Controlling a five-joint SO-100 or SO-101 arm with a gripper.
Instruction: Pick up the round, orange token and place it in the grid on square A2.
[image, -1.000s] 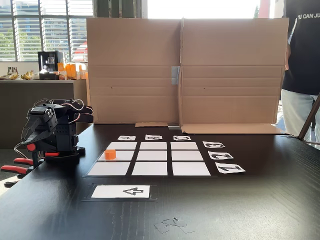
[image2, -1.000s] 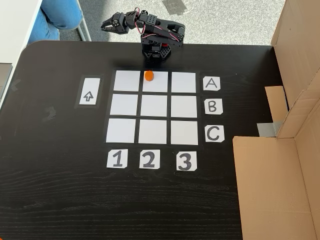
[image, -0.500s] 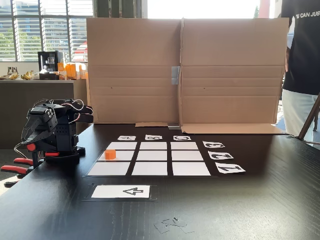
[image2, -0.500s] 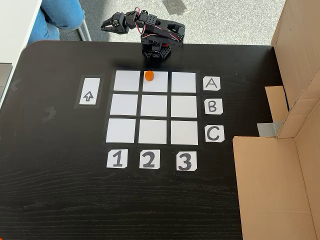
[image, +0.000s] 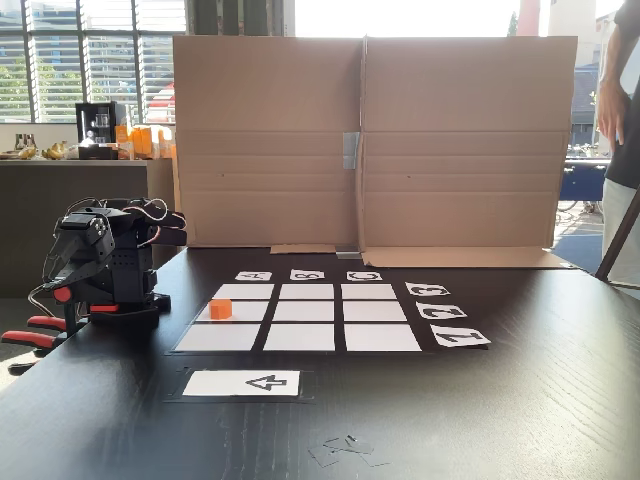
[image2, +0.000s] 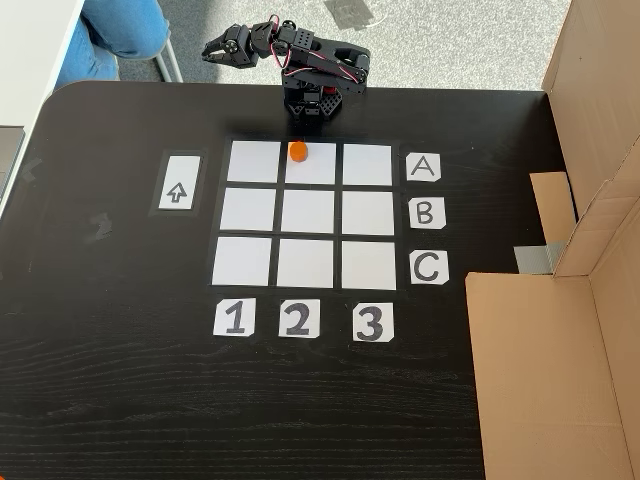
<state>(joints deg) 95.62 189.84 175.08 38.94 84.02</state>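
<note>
**Orange token resting in the grid, arm folded away**

The token (image2: 298, 151) sits on square A2 (image2: 309, 168), near that cell's edge closest to the arm. It looks light, rigid and smooth: pinch its curved sides. The end effector (image2: 216, 48) is well apart from the token, beyond the bench (image2: 120, 400) edge, fingers slightly parted, holding nothing.

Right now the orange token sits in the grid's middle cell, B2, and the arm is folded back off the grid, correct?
Not quite. The token sits in A2, the middle cell of the A row, near that cell's edge closest to the arm, as the fixed view from above shows. The gripper is indeed folded back off the grid.
</note>
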